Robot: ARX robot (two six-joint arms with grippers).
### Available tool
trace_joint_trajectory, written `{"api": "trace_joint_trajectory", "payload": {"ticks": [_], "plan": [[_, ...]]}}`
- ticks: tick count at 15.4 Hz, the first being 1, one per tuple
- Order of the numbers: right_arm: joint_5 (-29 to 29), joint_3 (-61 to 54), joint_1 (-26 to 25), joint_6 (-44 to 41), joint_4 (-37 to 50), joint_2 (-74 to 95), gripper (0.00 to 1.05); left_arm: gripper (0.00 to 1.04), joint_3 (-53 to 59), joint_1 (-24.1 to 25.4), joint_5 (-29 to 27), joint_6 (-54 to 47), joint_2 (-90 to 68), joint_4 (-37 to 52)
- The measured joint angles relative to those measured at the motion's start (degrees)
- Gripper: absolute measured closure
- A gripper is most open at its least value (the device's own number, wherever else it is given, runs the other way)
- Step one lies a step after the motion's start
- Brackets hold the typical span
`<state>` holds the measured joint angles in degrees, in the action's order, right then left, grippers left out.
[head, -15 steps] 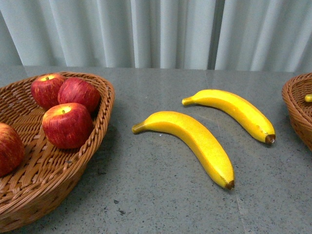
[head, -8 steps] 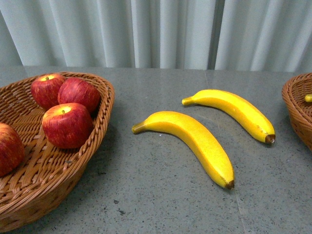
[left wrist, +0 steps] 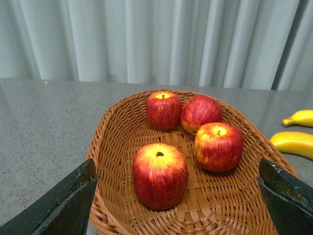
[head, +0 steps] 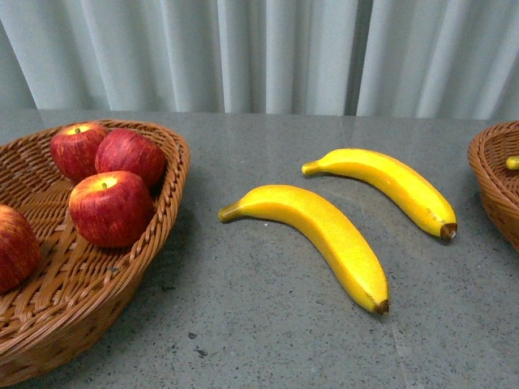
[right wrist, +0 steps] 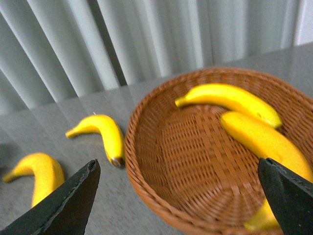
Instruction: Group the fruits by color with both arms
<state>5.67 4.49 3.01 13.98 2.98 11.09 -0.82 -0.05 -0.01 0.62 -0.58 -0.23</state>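
Your left pincer (left wrist: 177, 166) and right pincer (right wrist: 177, 166) both stand spread wide, holding nothing. Four apples (head: 111, 207) sit in the wicker basket (head: 177, 174) at the front view's left edge — two bananas (head: 324, 235) lie on the grey worktop (head: 243, 340) mid-frame, side by side, not touching.

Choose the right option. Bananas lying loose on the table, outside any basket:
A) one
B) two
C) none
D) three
B: the front view shows the near banana and the far banana resting on the grey table, between the left basket and the right basket.
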Motion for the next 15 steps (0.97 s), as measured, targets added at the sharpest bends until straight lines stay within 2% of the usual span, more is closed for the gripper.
{"api": "trace_joint_trajectory", "payload": {"ticks": [2,3,6,10,13,15], "plan": [[1.88,4.76,4.39,0.59,8.39,8.92,0.07,0.07,0.0,0.0,0.0,0.0,0.0,0.02],[3.8,8.85,8.04,0.26,14.08,16.33,0.07,0.07,0.0,0.0,-0.02,0.0,0.0,0.0],[6.69,22.95,17.97,-2.64,23.04,35.65,0.07,0.07,0.0,0.0,-0.02,0.0,0.0,0.02],[8.52,44.54,30.1,-8.39,17.59,59.47,0.07,0.07,0.0,0.0,0.0,-0.02,0.0,0.0],[7.98,52.48,35.76,-12.09,11.08,69.4,0.07,0.07,0.0,0.0,0.0,0.0,0.0,0.0],[8.39,53.77,36.63,-14.19,5.99,75.34,0.07,0.07,0.0,0.0,-0.02,-0.02,0.0,0.02]]}}
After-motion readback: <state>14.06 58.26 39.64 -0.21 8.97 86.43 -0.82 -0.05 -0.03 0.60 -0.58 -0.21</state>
